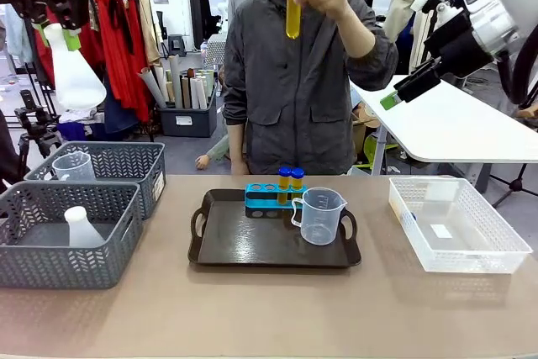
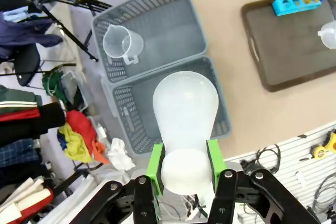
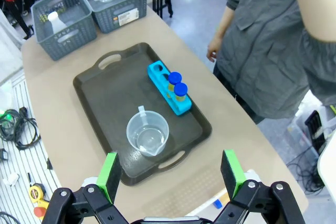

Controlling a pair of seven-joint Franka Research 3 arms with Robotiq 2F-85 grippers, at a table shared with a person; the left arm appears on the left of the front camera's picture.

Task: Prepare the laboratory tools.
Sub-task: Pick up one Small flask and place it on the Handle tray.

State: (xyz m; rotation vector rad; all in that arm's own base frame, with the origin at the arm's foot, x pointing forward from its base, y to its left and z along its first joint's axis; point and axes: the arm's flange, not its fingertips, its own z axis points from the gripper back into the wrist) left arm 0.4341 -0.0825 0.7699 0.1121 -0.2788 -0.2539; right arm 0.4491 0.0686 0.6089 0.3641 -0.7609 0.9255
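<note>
Two robot hands are raised above the counter (image 1: 252, 317). The left hand (image 2: 185, 166) has its green pads clamped on the neck of a translucent white conical flask (image 2: 185, 114). The flask body hangs down, high over the grey baskets at the counter's left end. The right hand (image 3: 170, 176) is spread wide and holds nothing, up at the right side beyond the tray's right end.

On the dark tray (image 1: 244, 245), mid-counter:
- The blue tube rack (image 1: 262, 196) sits along the far edge.
- Two capped tubes (image 1: 290, 177), yellow-filled with blue caps, stand upright in the rack's right-end holes.
- A clear handled beaker (image 1: 319, 218) stands upright just in front of the rack's right end. Whether it touches the rack is unclear.

A person (image 1: 294, 98) at the far side holds a third tube (image 1: 292, 14) upright near head height.

The near basket (image 1: 50, 266) holds a second flask (image 1: 82, 227). The far basket (image 1: 126, 161) holds a second beaker (image 1: 74, 166). A clear white crate (image 1: 496, 250) sits at the counter's right, well apart from the tray.
</note>
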